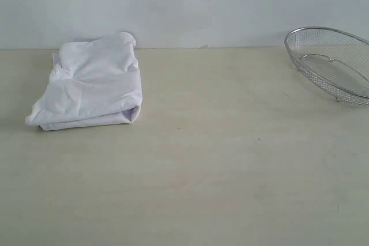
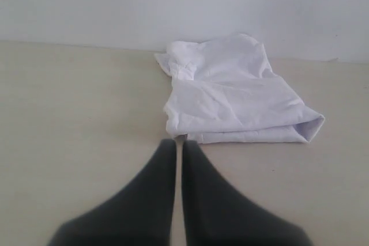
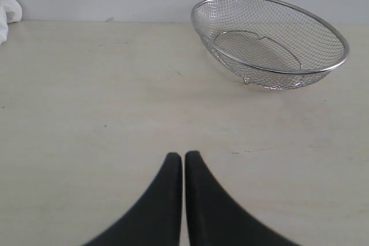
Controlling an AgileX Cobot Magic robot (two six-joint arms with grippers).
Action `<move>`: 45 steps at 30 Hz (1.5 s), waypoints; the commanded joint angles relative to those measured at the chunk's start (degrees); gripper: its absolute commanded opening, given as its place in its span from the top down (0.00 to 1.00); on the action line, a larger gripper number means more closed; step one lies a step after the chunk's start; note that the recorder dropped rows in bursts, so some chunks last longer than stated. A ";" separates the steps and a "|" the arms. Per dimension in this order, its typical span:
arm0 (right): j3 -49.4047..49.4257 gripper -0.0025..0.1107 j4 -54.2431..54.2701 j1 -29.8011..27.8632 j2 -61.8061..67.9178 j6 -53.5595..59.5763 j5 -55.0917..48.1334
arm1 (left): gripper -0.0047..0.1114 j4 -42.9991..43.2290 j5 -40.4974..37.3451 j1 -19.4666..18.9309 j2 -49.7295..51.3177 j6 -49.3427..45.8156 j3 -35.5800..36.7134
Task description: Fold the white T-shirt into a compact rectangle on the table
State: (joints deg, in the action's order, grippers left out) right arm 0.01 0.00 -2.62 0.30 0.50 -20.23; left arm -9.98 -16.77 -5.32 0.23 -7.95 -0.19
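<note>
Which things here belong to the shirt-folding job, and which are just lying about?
Job: white fabric T-shirt, already folded; pale beige flat table; left gripper, right gripper, both shut, empty.
Lying about: silver oval wire-mesh basket, far from the shirt.

The folded T-shirt (image 1: 89, 84) lies far left on the table (image 1: 219, 165), the basket (image 1: 334, 64) far right.

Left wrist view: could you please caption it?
Shut left tool before the folded white T-shirt on the table.
</note>
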 commanded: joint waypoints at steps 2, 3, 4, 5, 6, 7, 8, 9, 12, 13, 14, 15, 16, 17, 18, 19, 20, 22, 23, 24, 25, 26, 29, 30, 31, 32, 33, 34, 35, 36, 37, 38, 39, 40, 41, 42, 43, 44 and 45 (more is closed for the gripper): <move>-0.01 0.98 -0.52 -0.21 -0.30 -0.15 0.28 | 0.92 0.91 -0.19 -0.13 -0.23 -3.81 0.19; -0.01 0.98 -0.52 -0.21 -0.30 -0.15 0.28 | 0.92 1.03 -0.19 -0.13 -0.23 -3.81 0.19; -0.01 0.98 -0.52 -0.21 -0.30 -0.15 0.28 | 0.92 1.04 -0.19 -0.13 -0.23 -3.38 0.19; -0.01 0.98 -0.52 -0.21 -0.30 -0.15 0.28 | 0.92 1.04 -0.19 -0.13 -0.23 -1.37 0.19; -0.01 0.98 -0.52 -0.21 -0.30 -0.15 0.28 | 0.92 1.04 -0.19 -0.13 -0.23 0.71 0.19; -0.01 0.98 -0.52 -0.21 -0.30 -0.15 0.28 | 0.92 0.93 -0.19 -0.13 -0.23 3.87 0.19; -0.01 0.98 -0.52 -0.21 -0.30 -0.15 0.28 | 0.92 0.81 -0.19 -0.13 -0.23 7.25 0.19; -0.01 0.98 -0.52 -0.21 -0.30 -0.15 0.28 | 0.92 0.81 -0.19 -0.13 -0.23 10.59 0.19; -0.01 0.98 -0.52 -0.21 -0.30 -0.15 0.28 | 0.92 1.08 -0.19 -0.13 -0.23 13.78 0.19; -0.01 0.98 -0.52 -0.21 -0.30 -0.15 0.28 | 0.92 2.03 -0.19 -0.13 -0.23 13.52 0.19; -0.01 0.98 -0.52 -0.21 -0.30 -0.15 0.28 | 0.92 3.00 -0.19 -0.13 -0.23 12.96 0.19; -0.01 0.98 -0.52 -0.21 -0.30 -0.15 0.28 | 0.92 3.78 -0.19 -0.13 -0.23 12.85 0.19; -0.01 0.98 -0.52 -0.21 -0.30 -0.15 0.28 | 0.92 4.36 -0.19 -0.13 -0.23 12.85 0.19; -0.01 0.98 -0.52 -0.21 -0.30 -0.15 0.28 | 0.92 4.89 -0.19 -0.13 -0.23 12.85 0.19; -0.01 0.98 -0.52 -0.21 -0.30 -0.15 0.28 | 0.92 5.28 -0.19 -0.13 -0.23 12.85 0.19; -0.01 0.98 -0.52 -0.21 -0.30 -0.15 0.28 | 0.92 6.00 -0.19 -0.13 -0.23 12.85 0.19; -0.01 0.98 -0.52 -0.21 -0.30 -0.15 0.28 | 0.92 6.41 -0.19 -0.13 -0.23 12.15 0.19; -0.01 0.98 -0.52 -0.21 -0.30 -0.15 0.28 | 0.92 6.41 -0.19 -0.13 -0.23 9.62 0.19; -0.01 0.98 -0.52 -0.21 -0.30 -0.15 0.28 | 0.92 6.41 -0.19 -0.13 -0.23 8.46 0.19; -0.01 0.98 -0.52 -0.21 -0.30 -0.15 0.28 | 0.92 6.41 -0.19 -0.13 -0.23 7.08 0.19; -0.01 0.98 -0.52 -0.21 -0.30 -0.15 0.28 | 0.92 6.41 -0.19 -0.13 -0.23 6.92 0.19; -0.01 0.98 -0.52 -0.21 -0.30 -0.15 0.28 | 0.92 6.41 -0.19 -0.13 -0.23 6.78 0.19; -0.01 0.98 -0.52 -0.21 -0.30 -0.15 0.28 | 0.92 5.29 -0.19 -0.13 -0.23 7.09 0.19; -0.01 0.98 -0.52 -0.21 -0.30 -0.15 0.28 | 0.92 5.29 -0.19 -0.13 -0.23 7.09 0.19; -0.01 0.98 -0.52 -0.21 -0.30 -0.15 0.28 | 0.92 5.29 -0.19 -0.13 -0.23 7.09 0.19; -0.01 0.98 -0.52 -0.21 -0.30 -0.15 0.28 | 0.92 5.29 -0.19 -0.13 -0.23 7.09 0.19; -0.01 0.98 -0.52 -0.21 -0.30 -0.15 0.28 | 0.92 5.29 -0.19 -0.13 -0.23 7.09 0.19; -0.01 0.98 -0.52 -0.21 -0.30 -0.15 0.28 | 0.92 5.29 -0.19 -0.13 -0.23 7.09 0.19; -0.01 0.98 -0.52 -0.21 -0.30 -0.15 0.28 | 0.92 5.29 -0.19 -0.13 -0.23 7.09 0.19; -0.01 0.98 -0.52 -0.21 -0.30 -0.15 0.28 | 0.92 5.29 -0.19 -0.13 -0.23 7.09 0.19; -0.01 0.98 -0.52 -0.21 -0.30 -0.15 0.28 | 0.92 5.29 -0.19 -0.13 -0.23 7.09 0.19; -0.01 0.98 -0.52 -0.21 -0.30 -0.15 0.28 | 0.92 5.26 -0.19 -0.13 -0.23 7.09 0.19; -0.01 0.98 -0.52 -0.21 -0.30 -0.15 0.28 | 0.92 5.26 -0.19 -0.13 -0.23 7.09 0.19; -0.01 0.98 -0.52 -0.21 -0.30 -0.15 0.28 | 0.92 5.26 -0.19 -0.13 -0.23 7.09 0.19; -0.01 0.98 -0.52 -0.21 -0.30 -0.15 0.28 | 0.92 5.26 -0.19 -0.13 -0.23 7.09 0.19; -0.01 0.98 -0.52 -0.21 -0.30 -0.15 0.28 | 0.92 5.26 -0.19 -0.13 -0.23 7.09 0.19; -0.01 0.98 -0.52 -0.21 -0.30 -0.15 0.28 | 0.92 5.26 -0.19 -0.13 -0.23 7.09 0.19; -0.01 0.98 -0.52 -0.21 -0.30 -0.15 0.28 | 0.92 5.26 -0.19 -0.13 -0.23 7.09 0.19; -0.01 0.98 -0.52 -0.21 -0.30 -0.15 0.28 | 0.92 5.26 -0.19 -0.13 -0.23 7.09 0.19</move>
State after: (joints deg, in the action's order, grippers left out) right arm 0.01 0.00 -2.62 0.30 0.50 -20.23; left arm -4.05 -16.77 -5.32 0.23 -0.66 -0.19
